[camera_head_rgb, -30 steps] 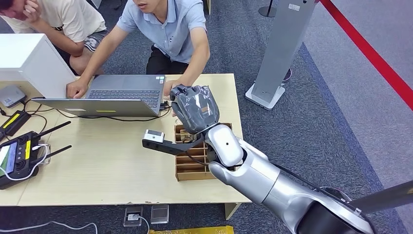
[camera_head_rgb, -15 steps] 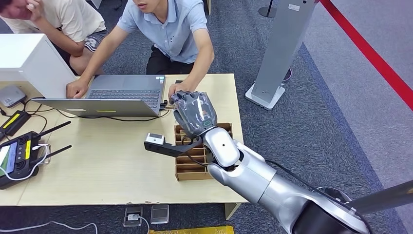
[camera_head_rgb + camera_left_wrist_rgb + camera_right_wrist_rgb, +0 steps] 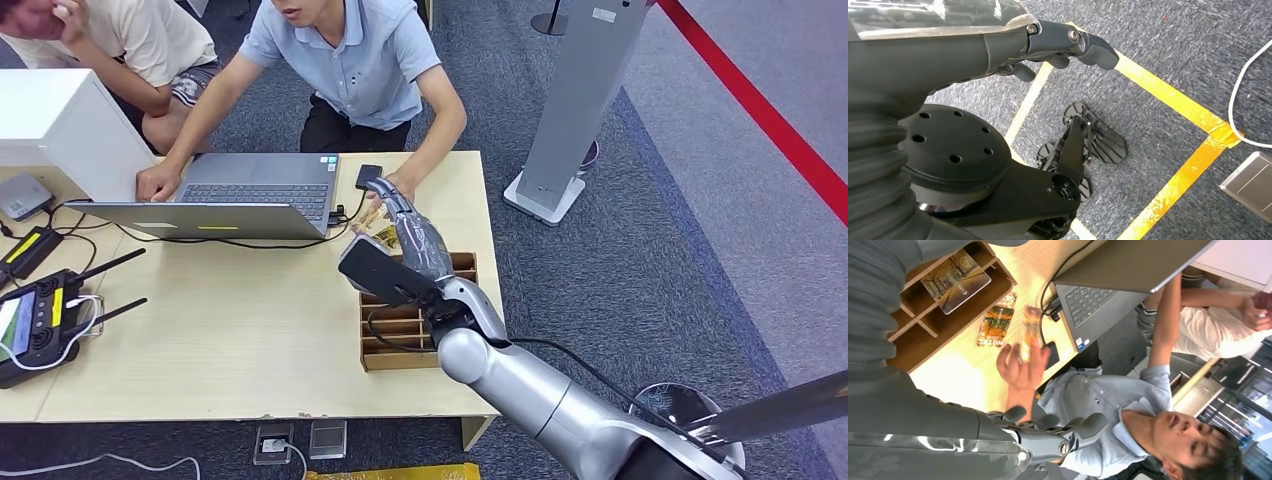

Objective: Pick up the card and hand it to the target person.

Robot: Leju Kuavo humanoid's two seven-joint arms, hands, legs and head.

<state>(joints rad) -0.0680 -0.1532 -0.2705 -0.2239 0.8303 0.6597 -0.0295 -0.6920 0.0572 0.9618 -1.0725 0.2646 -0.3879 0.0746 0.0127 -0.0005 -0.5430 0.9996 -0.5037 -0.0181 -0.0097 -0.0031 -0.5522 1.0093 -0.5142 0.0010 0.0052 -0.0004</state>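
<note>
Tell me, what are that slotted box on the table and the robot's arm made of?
The slotted box looks like brown cardboard or thin wood: matte, flat dividers; I can't tell which. The right arm seems to be silver-painted metal or plastic, smooth and glossy with highlights. The table looks like pale wood laminate.

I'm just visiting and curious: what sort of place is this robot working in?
Probably an office or test hall set up like a reception desk: a wooden table with an open laptop, a wooden card rack, grey carpet and yellow floor tape.
</note>
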